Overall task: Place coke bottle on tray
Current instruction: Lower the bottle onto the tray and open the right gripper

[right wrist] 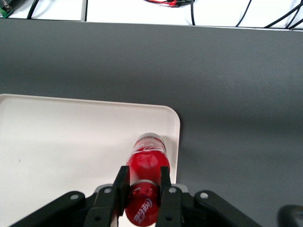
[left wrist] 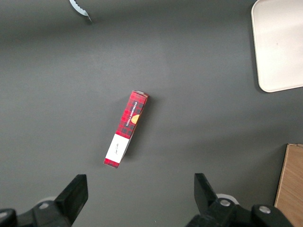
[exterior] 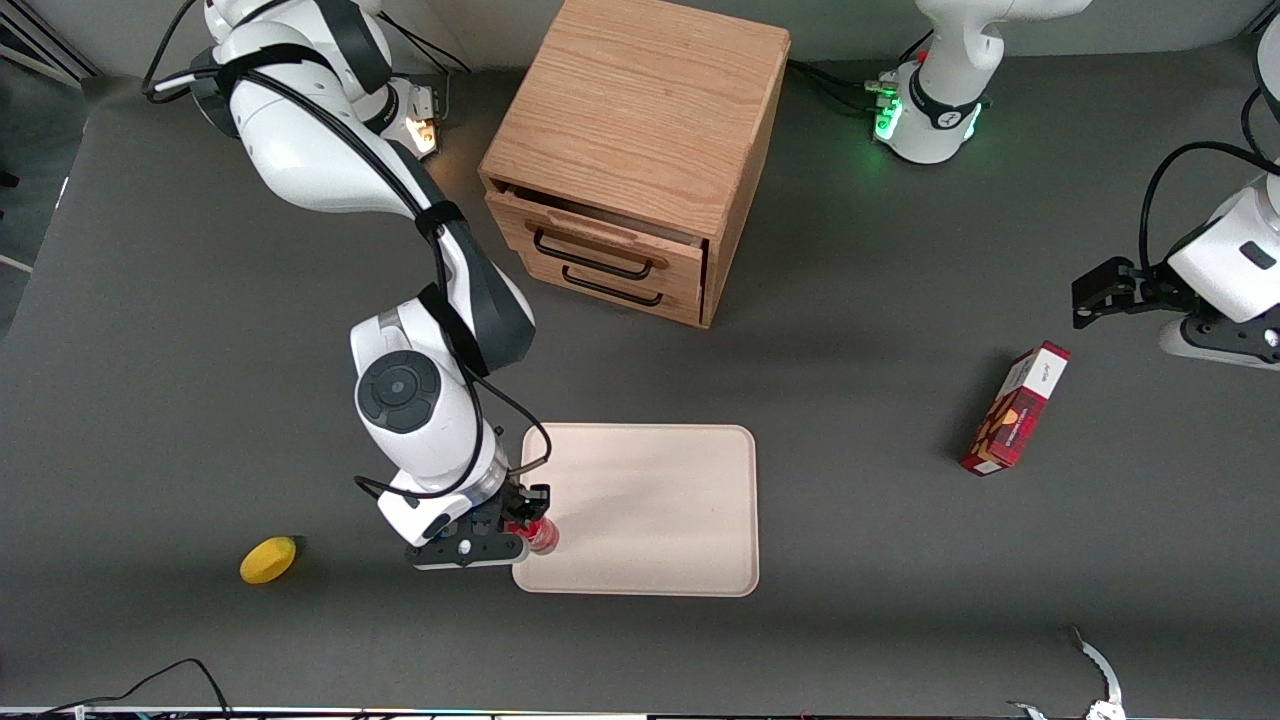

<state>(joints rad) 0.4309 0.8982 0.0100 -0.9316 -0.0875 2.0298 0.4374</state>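
Coke bottle (right wrist: 147, 170) is held upright between the two fingers (right wrist: 119, 189) of the gripper (right wrist: 142, 189), which are closed against its upper body just under the cap. The bottle is over the tray (right wrist: 57, 151), near the tray's corner that is nearest to the front camera at the working arm's end of the table. Whether the bottle's base touches the tray surface cannot be told.

In the right wrist view the white script on the red body is seen, and the low rounded rim of the tray just beside the bottle. In the front view only a small red part of the coke bottle (exterior: 541, 535) is seen, because the gripper (exterior: 520, 528) and the wrist cover most of it. The front view shows other things: a yellow lemon-like fruit (exterior: 268, 560) on the table toward the working arm's end, a wooden drawer cabinet (exterior: 640, 150) farther from the front camera than the tray (exterior: 660, 500), its upper drawer slightly pulled out, and a red-and-white box (exterior: 1015, 408) lying toward the parked arm's end. The left wrist view shows this box (left wrist: 126, 128) from close and one corner of the tray (left wrist: 279, 47).

The right arm is bent downward from its base, and the wrist points down at the tray's edge.
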